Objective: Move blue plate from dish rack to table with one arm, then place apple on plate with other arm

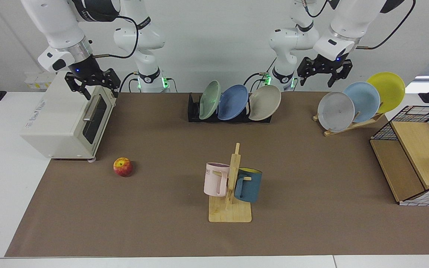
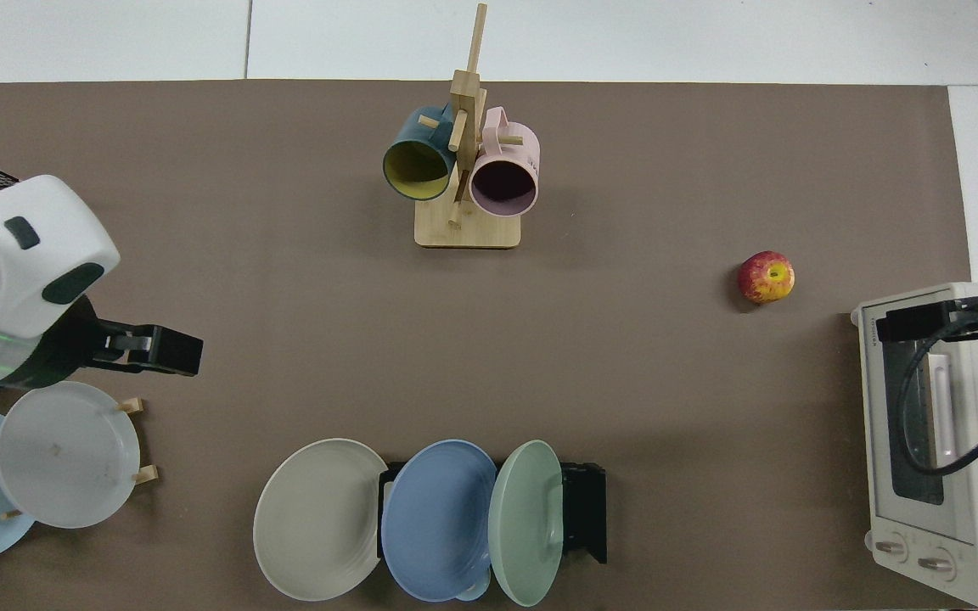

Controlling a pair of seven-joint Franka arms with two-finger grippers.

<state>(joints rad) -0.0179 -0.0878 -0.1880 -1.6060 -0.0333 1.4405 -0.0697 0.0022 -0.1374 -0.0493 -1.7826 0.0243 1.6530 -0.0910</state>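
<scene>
Table, brown top: dish rack, wooden plate stand, mug tree, apple, toaster oven, wire-sided box.

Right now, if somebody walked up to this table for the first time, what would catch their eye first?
Probably the black dish rack at the back with three tilted plates, the blue plate in the middle. Next, the wooden mug stand near the front centre, and the red apple alone in front of the white toaster oven. The left gripper hangs open above the wooden plate stand, the right gripper open above the toaster oven.
</scene>
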